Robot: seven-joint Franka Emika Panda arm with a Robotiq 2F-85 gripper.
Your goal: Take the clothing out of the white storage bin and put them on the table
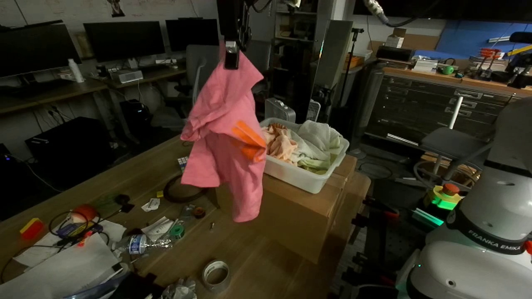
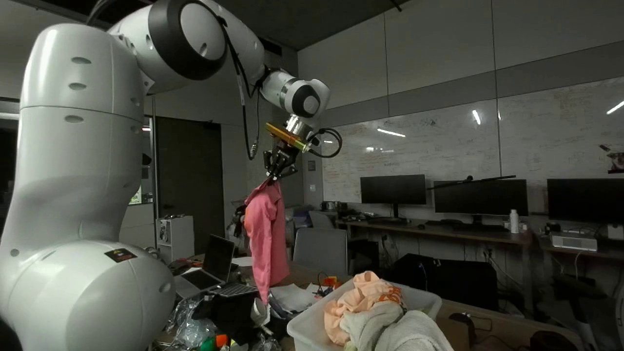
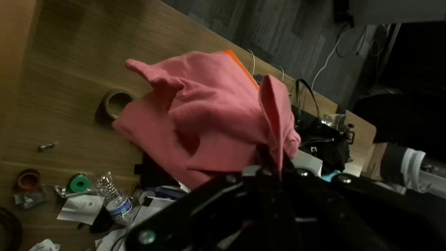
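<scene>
My gripper is shut on a pink garment with an orange patch. The garment hangs free above the table, clear of the bin. In an exterior view the gripper pinches the top of the pink garment. In the wrist view the cloth is between the fingers. The white storage bin holds peach clothing and whitish-grey cloth, with some pale green cloth below. The bin also shows in an exterior view, its near part cut off.
The bin stands on a cardboard box on the table. A tape roll, a plastic bottle, papers and cables lie on the table. A laptop and a black bag are also there.
</scene>
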